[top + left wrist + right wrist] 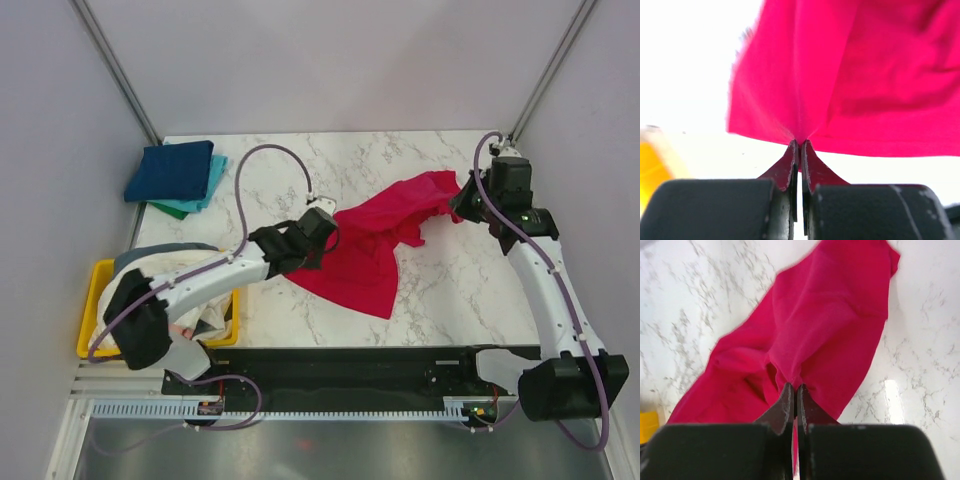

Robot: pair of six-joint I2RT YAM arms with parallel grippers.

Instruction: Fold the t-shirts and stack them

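Note:
A red t-shirt (pixel 375 240) hangs stretched between my two grippers over the middle of the marble table (pixel 450 290), its lower part draping down to the table top. My left gripper (pixel 325 228) is shut on the shirt's left edge; in the left wrist view the gripper (pixel 800 142) pinches the cloth (pixel 855 75). My right gripper (pixel 462 200) is shut on the shirt's right end; in the right wrist view the gripper (pixel 794 387) pinches the cloth (pixel 830 320). A stack of folded shirts, dark blue on teal and green (pixel 175 175), lies at the far left.
A yellow bin (pixel 95 300) with several unfolded shirts (pixel 190 300) stands at the near left, partly under my left arm. Grey walls close in the table on three sides.

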